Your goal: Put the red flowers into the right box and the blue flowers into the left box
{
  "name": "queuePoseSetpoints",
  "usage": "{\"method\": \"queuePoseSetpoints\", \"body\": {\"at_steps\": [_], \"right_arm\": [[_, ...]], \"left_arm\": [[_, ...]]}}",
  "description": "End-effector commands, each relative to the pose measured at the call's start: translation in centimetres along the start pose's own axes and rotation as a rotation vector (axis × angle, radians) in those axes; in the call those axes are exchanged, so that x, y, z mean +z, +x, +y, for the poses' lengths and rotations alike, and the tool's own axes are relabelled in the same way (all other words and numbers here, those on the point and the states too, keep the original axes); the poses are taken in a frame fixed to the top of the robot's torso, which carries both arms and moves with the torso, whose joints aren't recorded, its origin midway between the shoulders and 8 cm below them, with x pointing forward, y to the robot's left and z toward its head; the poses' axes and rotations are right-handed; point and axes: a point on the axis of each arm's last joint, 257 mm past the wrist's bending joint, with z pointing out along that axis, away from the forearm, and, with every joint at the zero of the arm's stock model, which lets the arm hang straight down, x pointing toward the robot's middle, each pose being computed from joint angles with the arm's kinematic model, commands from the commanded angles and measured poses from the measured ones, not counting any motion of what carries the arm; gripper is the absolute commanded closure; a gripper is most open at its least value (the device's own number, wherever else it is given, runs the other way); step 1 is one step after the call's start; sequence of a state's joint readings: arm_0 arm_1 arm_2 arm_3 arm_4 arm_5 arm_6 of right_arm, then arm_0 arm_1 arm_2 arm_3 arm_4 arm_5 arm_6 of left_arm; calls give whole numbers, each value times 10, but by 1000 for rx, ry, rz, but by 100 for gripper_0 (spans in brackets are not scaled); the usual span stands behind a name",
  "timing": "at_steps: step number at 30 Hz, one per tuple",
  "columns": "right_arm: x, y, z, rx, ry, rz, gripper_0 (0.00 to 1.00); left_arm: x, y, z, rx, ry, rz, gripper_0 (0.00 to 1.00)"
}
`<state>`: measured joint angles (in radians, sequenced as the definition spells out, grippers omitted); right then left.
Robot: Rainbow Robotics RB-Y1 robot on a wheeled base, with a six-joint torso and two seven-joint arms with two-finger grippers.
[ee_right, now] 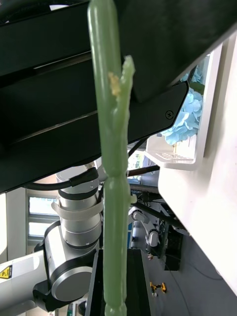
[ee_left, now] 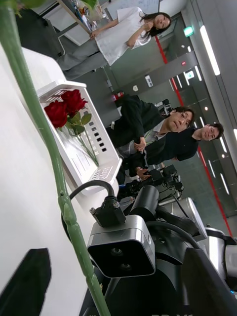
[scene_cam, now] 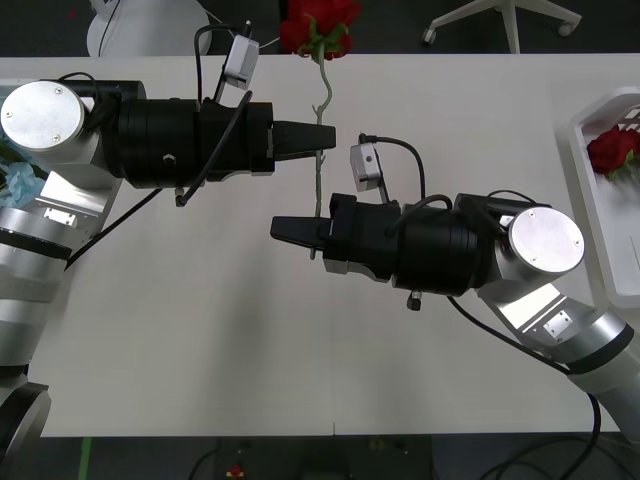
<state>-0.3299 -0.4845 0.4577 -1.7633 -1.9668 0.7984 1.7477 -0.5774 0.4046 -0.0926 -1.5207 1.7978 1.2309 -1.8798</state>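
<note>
A red flower (scene_cam: 320,25) hangs over the table's far middle, its green stem (scene_cam: 318,190) running toward me between both arms. My right gripper (scene_cam: 285,230) is shut on the lower stem (ee_right: 116,148). My left gripper (scene_cam: 328,140) is at the upper stem (ee_left: 64,197), open with the stem between its fingers. The right box (scene_cam: 585,190) at the table's right edge holds red flowers (scene_cam: 612,150), which the left wrist view also shows (ee_left: 64,106). Blue flowers (scene_cam: 18,185) lie at the far left, inside the left box (ee_right: 212,98).
The white table (scene_cam: 200,350) is bare in front of the arms. Both black forearms cross over its middle, close together. Chair bases (scene_cam: 500,20) stand beyond the far edge.
</note>
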Motion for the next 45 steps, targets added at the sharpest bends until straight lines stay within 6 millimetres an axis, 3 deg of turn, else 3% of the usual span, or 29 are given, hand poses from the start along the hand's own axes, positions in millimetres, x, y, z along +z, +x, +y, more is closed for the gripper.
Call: {"method": "queuePoseSetpoints", "body": {"at_steps": [1, 8, 14, 18, 23, 29, 31, 32, 40, 43, 45], "right_arm": [[18, -2, 34, -17, -65, 13, 100], [17, -3, 34, -18, -63, 13, 100], [8, -15, 20, -66, 1, -1, 100], [-14, -33, -6, -97, 119, -14, 100], [-52, -57, -36, -166, 287, -10, 100], [-130, -97, -74, -279, 559, -4, 100], [-167, -115, -82, -328, 667, -4, 100], [-194, -128, -87, -362, 749, -4, 100], [-347, -186, -97, -426, 1136, -37, 100], [-396, -203, -97, -429, 1250, -65, 100], [-439, -212, -100, -420, 1354, -80, 100]], "left_arm": [[-3, -3, -10, 100, 2, 11, 0], [-3, -3, -10, 100, 2, 11, 0], [-2, 4, -7, 64, 12, -11, 0], [-15, -19, -14, 115, -21, -74, 0], [-51, -32, 3, 152, -104, -95, 0], [-128, -25, 44, 305, -307, -23, 0], [-155, -17, 55, 375, -373, 41, 0], [-172, -12, 59, 423, -398, 88, 0], [-238, 3, 55, 682, -392, 304, 0], [-255, 7, 52, 763, -375, 379, 0], [-263, 8, 51, 839, -365, 429, 0]]}}
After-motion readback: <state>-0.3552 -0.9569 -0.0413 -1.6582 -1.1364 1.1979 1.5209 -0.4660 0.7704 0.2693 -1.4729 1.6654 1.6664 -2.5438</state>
